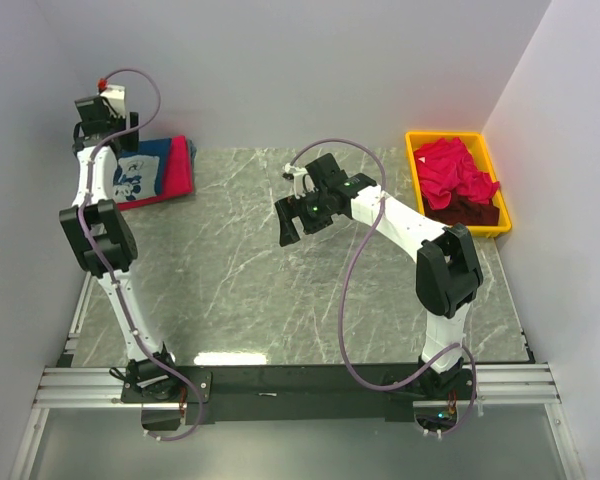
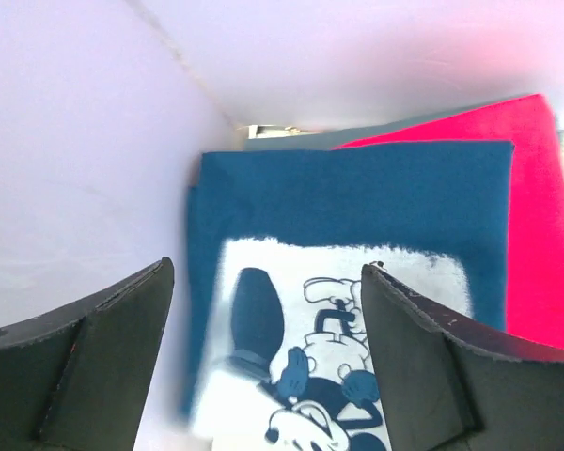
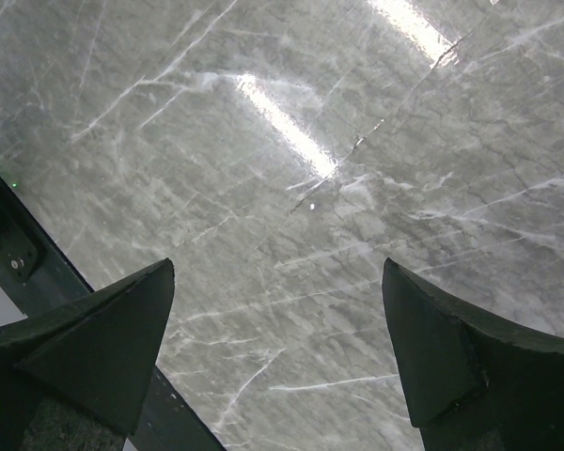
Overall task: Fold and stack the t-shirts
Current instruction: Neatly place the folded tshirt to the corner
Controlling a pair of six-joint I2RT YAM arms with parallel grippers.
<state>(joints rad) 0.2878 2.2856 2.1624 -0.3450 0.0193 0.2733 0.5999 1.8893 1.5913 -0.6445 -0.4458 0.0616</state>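
Navy shirt (image 1: 140,176), folded with its cartoon print up, lies on a folded pink shirt (image 1: 183,165) in the bench (image 1: 240,290) corner farthest across from the bin (image 1: 413,170), well apart from it. In the bin sit a pink heap (image 1: 455,168) and a maroon shirt (image 1: 472,212), both unfolded. The left hand (image 2: 266,269) hangs over the navy shirt with fingers spread and nothing between them. The right hand (image 3: 277,265), likewise spread and empty, hovers over bare bench roughly midway between stack and bin.

Risks, as I judge them:
- A finger leaving the stack could snag the loose top fold and drag it askew.
- The wall (image 2: 75,141) crowds that corner, so a wide swing could clip it.
- The bin's shirts look tangled, so one pinch there may bring up two at once.

Only the top view shows the bin and both arms together. The left wrist view shows that the fingers grip nothing, and that pink sticks out past the navy edge on one side. The right wrist view shows marble and the black rail at the bench's edge
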